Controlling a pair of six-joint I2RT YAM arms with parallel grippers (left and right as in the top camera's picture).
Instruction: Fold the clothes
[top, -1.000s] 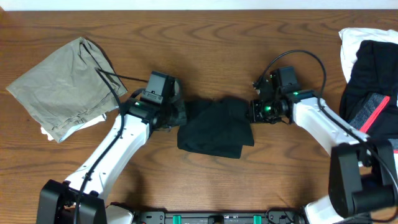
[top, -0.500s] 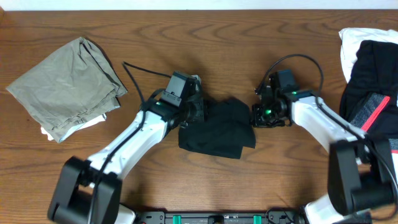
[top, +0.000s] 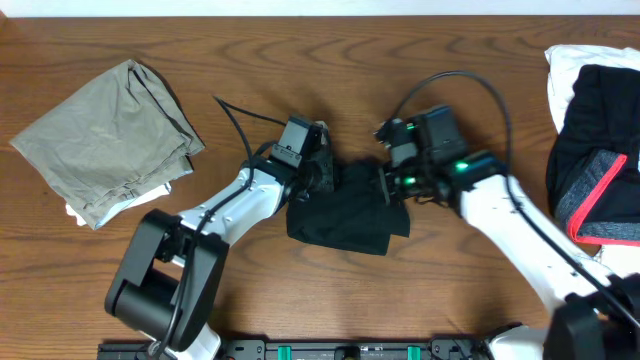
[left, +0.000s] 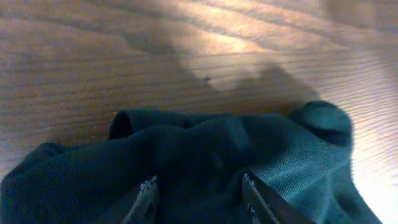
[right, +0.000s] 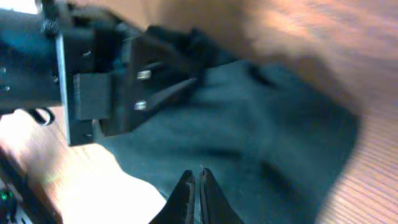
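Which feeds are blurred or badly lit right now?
Right wrist: motion-smeared, the black garment soft-edged. Left wrist: fabric weave fairly sharp, table washed out by glare at lower right, shadows across the far wood. Overhead: even light, only the right arm slightly blurred.

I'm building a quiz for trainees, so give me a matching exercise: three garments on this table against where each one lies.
1. rumpled olive-grey fabric garment
2. folded plain black fabric garment
3. black fabric garment with pink-red band

A. right edge of the brown wooden table
B. middle
C. far left

Pairs: 1-C; 2-B; 3-A
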